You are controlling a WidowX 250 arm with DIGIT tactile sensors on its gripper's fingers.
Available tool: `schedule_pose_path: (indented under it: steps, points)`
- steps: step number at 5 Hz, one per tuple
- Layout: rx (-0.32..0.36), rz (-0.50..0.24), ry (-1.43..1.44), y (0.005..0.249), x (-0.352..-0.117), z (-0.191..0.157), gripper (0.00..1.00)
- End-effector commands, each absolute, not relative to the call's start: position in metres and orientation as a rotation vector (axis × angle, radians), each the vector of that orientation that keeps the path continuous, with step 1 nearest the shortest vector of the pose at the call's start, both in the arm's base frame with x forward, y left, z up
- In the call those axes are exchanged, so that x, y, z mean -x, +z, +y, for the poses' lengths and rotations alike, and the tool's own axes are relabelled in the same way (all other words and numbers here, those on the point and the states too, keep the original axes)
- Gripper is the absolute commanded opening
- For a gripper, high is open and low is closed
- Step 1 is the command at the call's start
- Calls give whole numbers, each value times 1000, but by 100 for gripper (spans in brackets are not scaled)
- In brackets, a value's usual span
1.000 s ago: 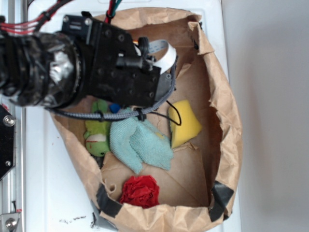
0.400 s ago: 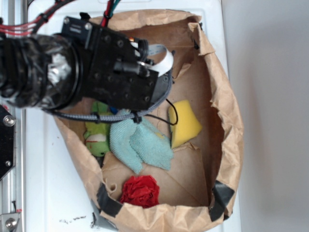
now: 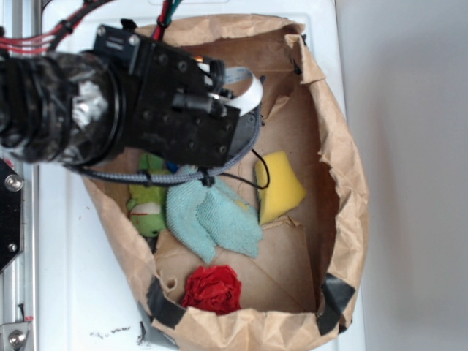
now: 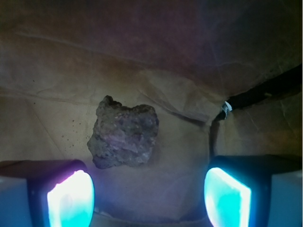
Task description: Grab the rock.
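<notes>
The rock (image 4: 124, 139) lay on the brown paper bag's (image 3: 344, 175) floor, just ahead of the gripper (image 4: 149, 194), whose jaws stood apart, touching nothing.

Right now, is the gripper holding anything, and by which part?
Nothing is held. The gripper is open, and the rough brown-grey rock lies on the paper ahead of its fingertips, untouched.

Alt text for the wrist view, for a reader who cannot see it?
A rough brown-grey rock lies on crumpled brown paper, just ahead of the open gripper. Its two glowing fingertips stand apart, touching nothing.
</notes>
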State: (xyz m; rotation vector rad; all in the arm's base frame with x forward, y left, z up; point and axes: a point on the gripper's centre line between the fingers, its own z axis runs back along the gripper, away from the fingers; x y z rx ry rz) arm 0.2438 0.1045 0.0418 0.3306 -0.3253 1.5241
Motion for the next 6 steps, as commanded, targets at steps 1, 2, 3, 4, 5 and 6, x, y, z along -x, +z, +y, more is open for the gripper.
schedule_pose_path:
  steps: [1, 2, 3, 4, 5, 6]
  points:
    - [-321, -351, 1544, 53, -242, 103, 100]
    - [-321, -351, 1544, 53, -242, 103, 100]
    - [-342, -381, 1572, 43, -254, 108, 100]
    - [-371, -404, 1600, 36, -262, 110, 100]
    - [-383, -428, 1606, 30, -266, 111, 100]
    - [-383, -440, 1605, 28, -267, 112, 100]
